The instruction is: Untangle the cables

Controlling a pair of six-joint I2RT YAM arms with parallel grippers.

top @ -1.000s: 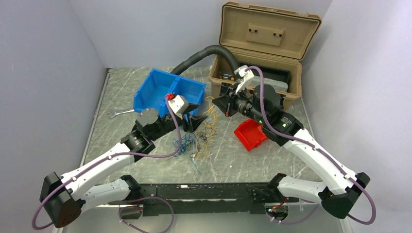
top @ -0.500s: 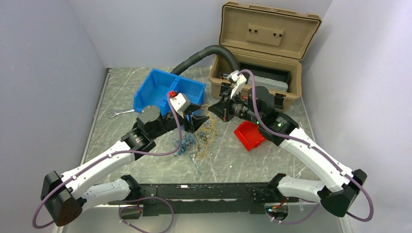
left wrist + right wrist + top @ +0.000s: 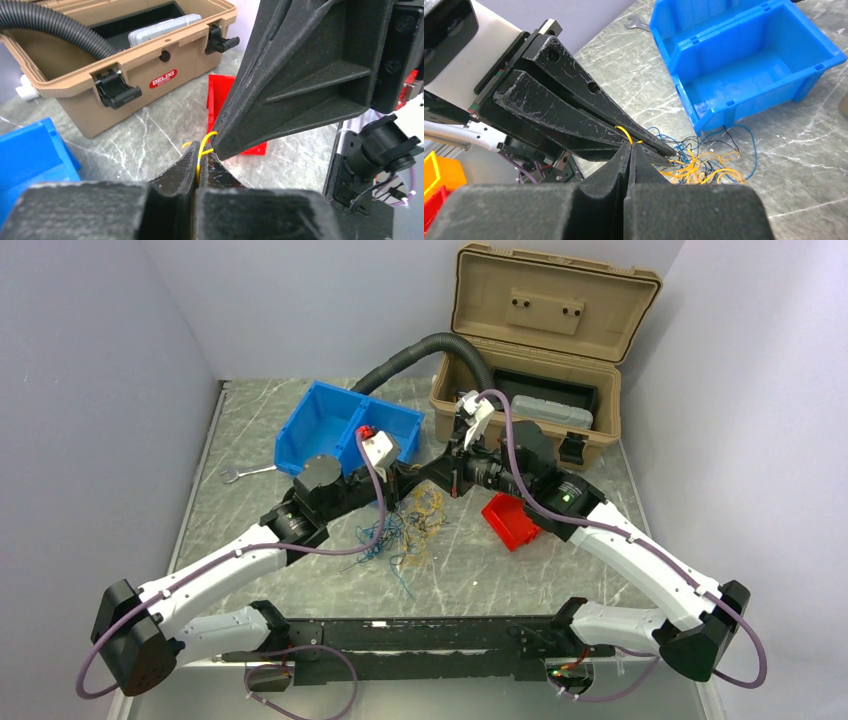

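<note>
**A:** Where's the mess sitting?

**B:** The tangle of cables (image 3: pixel 405 532) lies mid-table (image 3: pixel 480 570), just near of the blue bin (image 3: pixel 340 425) and left of the small red bin (image 3: pixel 512 520). The tan toolbox (image 3: pixel 530 390) stands open at the far right. Yellow, blue and black strands are knotted in one heap.

**A:** And the pincers?

**B:** They meet tip to tip high above the heap. The left gripper (image 3: pixel 196 159) has its fingers pressed together on one yellow wire (image 3: pixel 199 162). The right gripper (image 3: pixel 629 150) is clamped tight too, and the same yellow loop seems to run into its tip.

**A:** What worries you?

**B:** They hold that strand almost at one spot. With so little slack between them, I'd judge a pull apart could slide the wire out of one grip, or strain it. Its other end looks buried in the heap, so lifting may haul the whole clump up instead of freeing one strand. And with the fingertips nearly touching, a small misjudged move could knock them together
</note>
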